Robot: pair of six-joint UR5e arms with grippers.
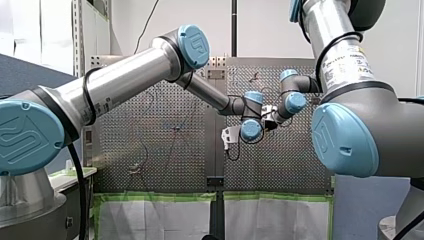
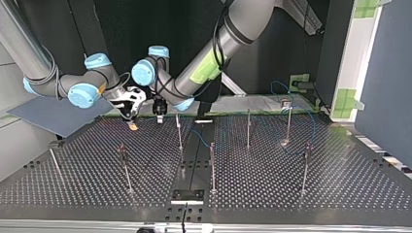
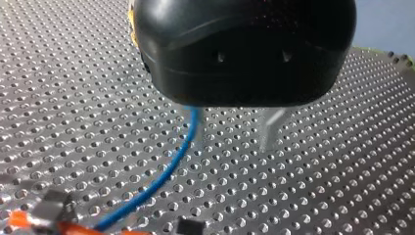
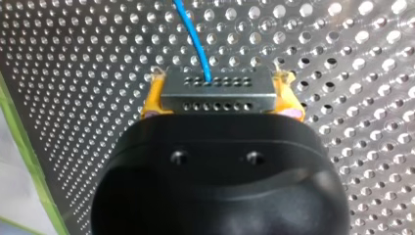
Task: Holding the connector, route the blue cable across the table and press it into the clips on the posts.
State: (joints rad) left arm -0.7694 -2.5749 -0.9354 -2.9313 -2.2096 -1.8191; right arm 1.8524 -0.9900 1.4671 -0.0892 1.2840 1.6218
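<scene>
In the front view, our left arm [image 1: 125, 75] and our right arm [image 1: 345, 65] are reaching far over the table [image 1: 165, 145], wrists almost meeting.

In the top view, our right gripper [image 2: 132, 125] is hanging low, with our left gripper [image 2: 159, 118] just beside it and the posts [image 2: 179, 131] nearby.

In the left wrist view, the metal fingers [image 3: 271, 129] are standing spread and the blue cable [image 3: 171, 166] is running past one. We are judging it best to centre the cable before closing.

In the right wrist view, the yellow pads [image 4: 152, 98] are pinching the connector [image 4: 218, 90]. We should be leading gently and avoiding tugs.
</scene>
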